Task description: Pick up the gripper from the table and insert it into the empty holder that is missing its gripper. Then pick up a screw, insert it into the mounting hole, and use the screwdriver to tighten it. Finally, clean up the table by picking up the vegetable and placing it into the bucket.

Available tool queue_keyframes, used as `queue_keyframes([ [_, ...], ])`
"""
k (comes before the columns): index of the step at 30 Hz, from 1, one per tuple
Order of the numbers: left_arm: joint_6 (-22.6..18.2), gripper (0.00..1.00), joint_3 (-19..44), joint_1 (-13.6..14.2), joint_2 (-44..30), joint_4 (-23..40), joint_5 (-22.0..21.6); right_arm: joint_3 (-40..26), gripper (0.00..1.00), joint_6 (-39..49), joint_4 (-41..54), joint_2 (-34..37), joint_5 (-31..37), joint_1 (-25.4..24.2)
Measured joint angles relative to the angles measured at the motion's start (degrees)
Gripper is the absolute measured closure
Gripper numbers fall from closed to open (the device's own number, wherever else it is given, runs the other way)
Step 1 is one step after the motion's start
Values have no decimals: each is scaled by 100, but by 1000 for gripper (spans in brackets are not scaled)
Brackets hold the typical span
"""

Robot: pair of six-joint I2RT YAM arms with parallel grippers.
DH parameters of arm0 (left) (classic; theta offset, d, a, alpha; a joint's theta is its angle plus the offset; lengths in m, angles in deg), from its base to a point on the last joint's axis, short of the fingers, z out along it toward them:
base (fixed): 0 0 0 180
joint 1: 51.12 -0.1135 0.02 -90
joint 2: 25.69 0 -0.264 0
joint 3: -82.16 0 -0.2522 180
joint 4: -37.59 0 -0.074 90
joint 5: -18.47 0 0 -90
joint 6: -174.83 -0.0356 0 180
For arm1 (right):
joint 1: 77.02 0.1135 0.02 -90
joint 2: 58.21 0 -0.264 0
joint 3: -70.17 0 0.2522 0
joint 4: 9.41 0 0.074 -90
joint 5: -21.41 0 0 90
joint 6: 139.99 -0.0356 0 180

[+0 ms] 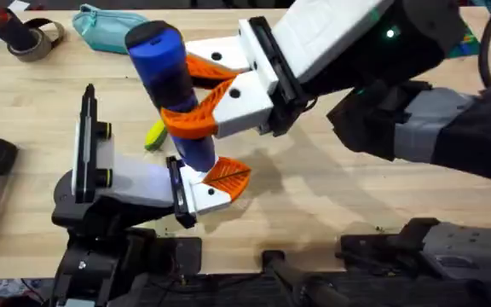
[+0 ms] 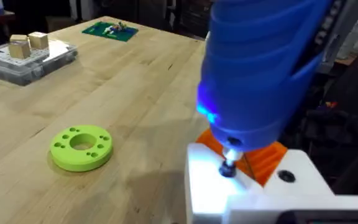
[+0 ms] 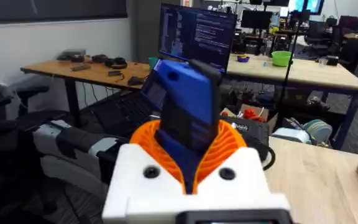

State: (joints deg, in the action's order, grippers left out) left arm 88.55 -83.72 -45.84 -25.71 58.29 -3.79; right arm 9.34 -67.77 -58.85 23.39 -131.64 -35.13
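My right gripper (image 1: 196,101) reaches in from the upper right and is shut on the blue screwdriver (image 1: 170,77), which stands nearly upright. Its orange pads clamp the screwdriver (image 3: 188,118) on both sides. The screwdriver's tip (image 2: 230,157) presses on a small dark screw (image 2: 227,169) in the white holder (image 2: 253,186) at the end of my left arm. The orange gripper (image 1: 228,175) sits in that holder (image 1: 205,196), where my left gripper (image 1: 216,186) is. A yellow-green vegetable (image 1: 154,135) lies on the table (image 1: 356,205) just behind the left arm. The bucket is out of view.
A lime-green disc (image 2: 81,147) lies on the wood near the holder. Farther off are a clear box (image 2: 27,56) with blocks and a green board (image 2: 110,30). A teal pouch (image 1: 109,26) and tape rolls (image 1: 32,38) sit at the table's far left.
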Motion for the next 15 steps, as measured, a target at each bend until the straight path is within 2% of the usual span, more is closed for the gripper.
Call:
queue_keyframes([
  [15, 22, 984, 0, 0, 0, 4, 9, 0, 956, -2, -87, 74, 11, 42],
])
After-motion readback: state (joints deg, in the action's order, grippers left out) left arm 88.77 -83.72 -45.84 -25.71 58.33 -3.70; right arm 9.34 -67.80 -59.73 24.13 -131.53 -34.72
